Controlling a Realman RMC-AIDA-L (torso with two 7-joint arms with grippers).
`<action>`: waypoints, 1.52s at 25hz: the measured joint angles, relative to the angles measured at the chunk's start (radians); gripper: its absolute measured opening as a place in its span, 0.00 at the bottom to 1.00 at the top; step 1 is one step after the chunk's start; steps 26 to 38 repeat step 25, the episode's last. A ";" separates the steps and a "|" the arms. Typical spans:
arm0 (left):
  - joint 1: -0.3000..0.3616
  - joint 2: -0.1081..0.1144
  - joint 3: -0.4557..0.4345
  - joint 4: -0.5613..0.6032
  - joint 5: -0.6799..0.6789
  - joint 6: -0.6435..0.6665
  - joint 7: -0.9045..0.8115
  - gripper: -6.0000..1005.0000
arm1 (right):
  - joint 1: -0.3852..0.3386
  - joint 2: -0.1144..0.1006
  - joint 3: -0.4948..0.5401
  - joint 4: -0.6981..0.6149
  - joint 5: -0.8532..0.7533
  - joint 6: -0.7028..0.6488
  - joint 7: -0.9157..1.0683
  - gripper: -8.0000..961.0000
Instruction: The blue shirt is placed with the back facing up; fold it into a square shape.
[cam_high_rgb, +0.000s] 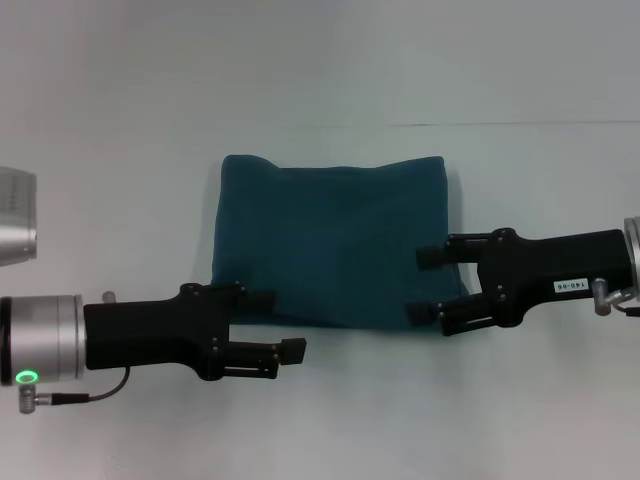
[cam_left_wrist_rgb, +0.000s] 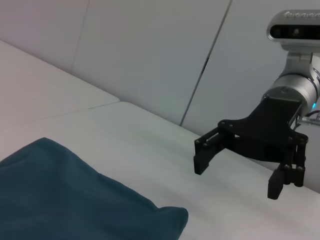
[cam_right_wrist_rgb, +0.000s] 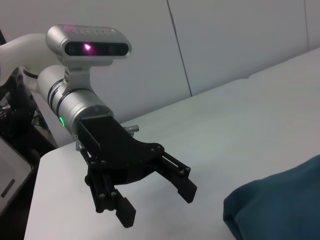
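Observation:
The blue shirt lies folded into a compact, wide rectangle in the middle of the white table, plain side up. One corner of the blue shirt appears in the left wrist view, and another part of the blue shirt in the right wrist view. My left gripper hangs open at the shirt's near left corner, holding nothing; the left gripper is also in the right wrist view. My right gripper stands open over the shirt's near right edge, empty. The left wrist view shows that right gripper raised above the table.
The white table extends all around the shirt, with a seam line across its back. A silver arm segment shows at the left edge. Grey wall panels stand behind the table.

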 joint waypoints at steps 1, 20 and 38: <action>0.001 0.000 -0.002 0.001 0.000 0.002 -0.001 0.90 | -0.001 0.000 0.000 0.000 0.000 0.000 0.002 0.95; -0.002 0.004 -0.005 0.011 0.002 0.008 -0.010 0.90 | 0.002 0.015 -0.002 0.002 -0.002 0.006 0.012 0.95; -0.002 0.004 -0.006 0.012 0.002 0.004 -0.010 0.90 | 0.002 0.016 -0.002 0.002 -0.002 0.006 0.012 0.95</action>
